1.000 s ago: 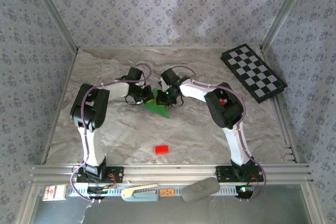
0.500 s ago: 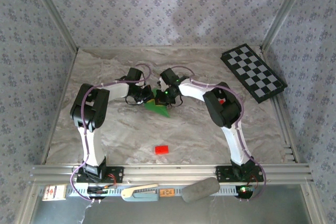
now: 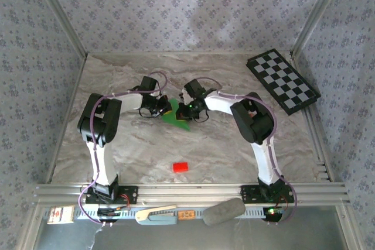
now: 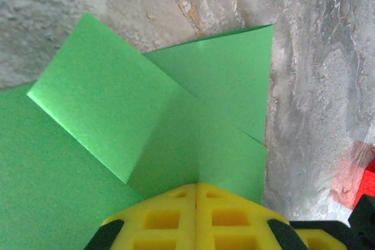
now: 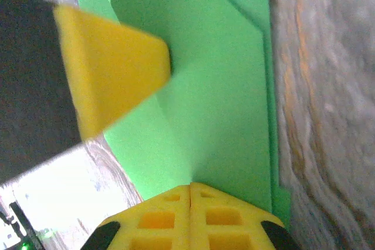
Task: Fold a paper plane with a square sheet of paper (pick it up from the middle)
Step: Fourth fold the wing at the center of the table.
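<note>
Seen from above, the marble-patterned table (image 3: 234,162) takes up the enclosure floor, with a black-and-white checkerboard (image 3: 283,81) lying at an angle in its far right corner. The left arm (image 3: 99,124) and the right arm (image 3: 258,127) both reach inward from their bases at the near edge and meet near the middle of the table, a little toward the far side.

Between their wrists lies the green paper (image 3: 176,120), flat on the marble. From overhead it reads as a small pointed patch with its tip toward the near side. The left wrist view gives the folds that the overhead view is too coarse to show: one flap (image 4: 111,109) is turned over diagonally across the sheet, with a second layer (image 4: 228,80) showing behind it and a sharp crease between them. The right wrist view shows the same paper (image 5: 222,86) as a long layered strip with stepped edges along the marble.

The left gripper (image 3: 164,108) sits at the paper's left edge. In its own camera its yellow fingers are pressed together, tips on the green surface (image 4: 195,188). The right gripper (image 3: 186,109) is just beside it on the paper, likewise closed with its fingers seam to seam (image 5: 190,187). Its camera also catches one yellow left fingertip (image 5: 111,80) resting on the sheet close by.

A small red block (image 3: 180,167) lies alone nearer the arm bases, well apart from the paper.
</note>
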Tool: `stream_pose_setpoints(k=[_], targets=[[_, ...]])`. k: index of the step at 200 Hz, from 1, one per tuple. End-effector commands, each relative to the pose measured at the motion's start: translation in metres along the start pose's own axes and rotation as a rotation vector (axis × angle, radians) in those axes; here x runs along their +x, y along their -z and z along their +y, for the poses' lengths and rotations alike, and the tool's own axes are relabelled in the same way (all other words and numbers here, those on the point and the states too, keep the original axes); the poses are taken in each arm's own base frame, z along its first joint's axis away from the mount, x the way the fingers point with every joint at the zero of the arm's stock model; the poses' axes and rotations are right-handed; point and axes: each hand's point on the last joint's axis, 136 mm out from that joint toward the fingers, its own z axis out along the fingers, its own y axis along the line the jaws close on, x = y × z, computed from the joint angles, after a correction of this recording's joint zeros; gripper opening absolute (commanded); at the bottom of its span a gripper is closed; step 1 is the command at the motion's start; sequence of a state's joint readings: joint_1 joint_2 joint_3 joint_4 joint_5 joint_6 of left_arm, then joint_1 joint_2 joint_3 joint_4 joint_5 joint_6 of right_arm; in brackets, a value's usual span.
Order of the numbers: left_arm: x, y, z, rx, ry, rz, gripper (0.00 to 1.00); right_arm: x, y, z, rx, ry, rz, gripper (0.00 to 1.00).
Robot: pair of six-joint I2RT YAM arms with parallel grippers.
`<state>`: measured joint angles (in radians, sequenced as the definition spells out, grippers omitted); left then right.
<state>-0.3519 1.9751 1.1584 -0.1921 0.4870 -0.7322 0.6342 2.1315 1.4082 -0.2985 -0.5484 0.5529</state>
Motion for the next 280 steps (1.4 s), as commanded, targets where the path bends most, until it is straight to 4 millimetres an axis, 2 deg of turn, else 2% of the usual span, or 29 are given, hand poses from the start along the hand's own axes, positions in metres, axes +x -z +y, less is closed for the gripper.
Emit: stream_pose_setpoints(k=[1, 42, 46, 78, 100, 123, 149, 166, 179, 200, 214, 220, 234, 280], targets=[[0.024, -0.017, 0.083, -0.250, 0.096, 0.058, 0.04, 0.056, 0.004, -0.024, 0.058, -0.085, 0.157, 0.01], [0.023, -0.017, 0.082, -0.246, 0.094, 0.059, 0.04, 0.069, 0.019, -0.031, 0.062, -0.118, 0.139, 0.02], [0.022, -0.016, 0.082, -0.246, 0.094, 0.059, 0.04, 0.081, 0.018, -0.039, 0.077, -0.135, 0.159, 0.02], [0.021, -0.015, 0.076, -0.227, 0.083, 0.059, 0.04, 0.099, 0.024, -0.050, 0.081, -0.162, 0.174, 0.03], [0.018, -0.013, 0.066, -0.195, 0.063, 0.061, 0.04, 0.100, 0.032, -0.049, 0.056, -0.158, 0.147, 0.04], [0.010, -0.005, 0.040, -0.130, 0.026, 0.047, 0.06, 0.077, 0.046, -0.030, 0.002, -0.099, 0.053, 0.06], [-0.003, 0.019, -0.014, -0.004, -0.023, 0.009, 0.11, 0.045, 0.062, -0.010, -0.026, -0.017, -0.068, 0.14], [-0.014, 0.042, -0.045, 0.057, -0.048, -0.045, 0.19, 0.025, 0.069, -0.002, -0.034, 0.011, -0.141, 0.23], [-0.022, 0.058, -0.058, 0.077, -0.050, -0.092, 0.27, 0.011, 0.070, 0.001, -0.037, 0.020, -0.178, 0.29], [-0.029, 0.080, -0.059, 0.083, -0.002, -0.153, 0.41, -0.010, 0.070, 0.005, -0.040, 0.025, -0.224, 0.36], [-0.032, 0.090, -0.054, 0.092, 0.033, -0.182, 0.47, -0.018, 0.064, 0.005, -0.055, 0.021, -0.227, 0.41], [-0.033, 0.093, -0.051, 0.095, 0.043, -0.190, 0.49, -0.030, 0.067, 0.013, -0.069, 0.033, -0.248, 0.42], [-0.033, 0.102, -0.045, 0.101, 0.068, -0.214, 0.53, -0.037, 0.059, 0.013, -0.074, 0.047, -0.238, 0.44], [-0.023, 0.105, -0.022, 0.131, 0.147, -0.218, 0.61, -0.051, 0.037, 0.008, -0.068, 0.076, -0.195, 0.42]])
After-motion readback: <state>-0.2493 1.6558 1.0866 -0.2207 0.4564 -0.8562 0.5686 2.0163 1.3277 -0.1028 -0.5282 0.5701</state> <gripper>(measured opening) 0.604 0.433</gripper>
